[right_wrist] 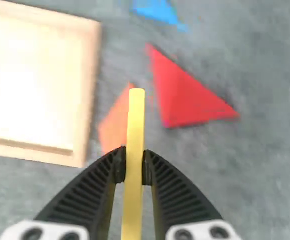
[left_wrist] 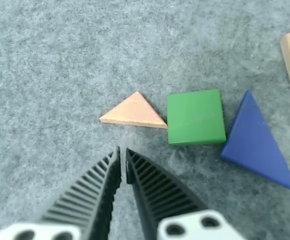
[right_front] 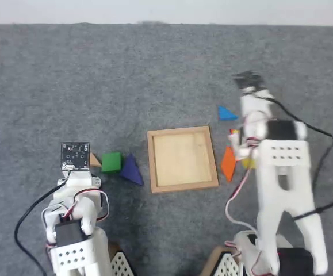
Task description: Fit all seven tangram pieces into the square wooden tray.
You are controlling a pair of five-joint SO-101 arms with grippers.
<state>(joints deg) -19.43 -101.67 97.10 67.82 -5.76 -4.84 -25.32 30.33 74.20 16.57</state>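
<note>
The square wooden tray (right_front: 183, 185) lies at the table's centre and holds no pieces. My right gripper (right_wrist: 133, 160) is shut on a yellow piece (right_wrist: 134, 130) held on edge, just right of the tray, above an orange piece (right_wrist: 115, 125) and beside a red triangle (right_wrist: 187, 97). A light blue triangle (right_front: 226, 113) lies farther back. My left gripper (left_wrist: 122, 156) is shut on nothing, just short of a tan triangle (left_wrist: 133, 111). A green square (left_wrist: 195, 117) and a dark blue triangle (left_wrist: 255, 142) lie next to it, left of the tray.
Grey carpet covers the table. The right arm's white body (right_front: 284, 172) stands over the area right of the tray, hiding part of the pieces there. Both arm bases (right_front: 77, 253) stand at the near edge.
</note>
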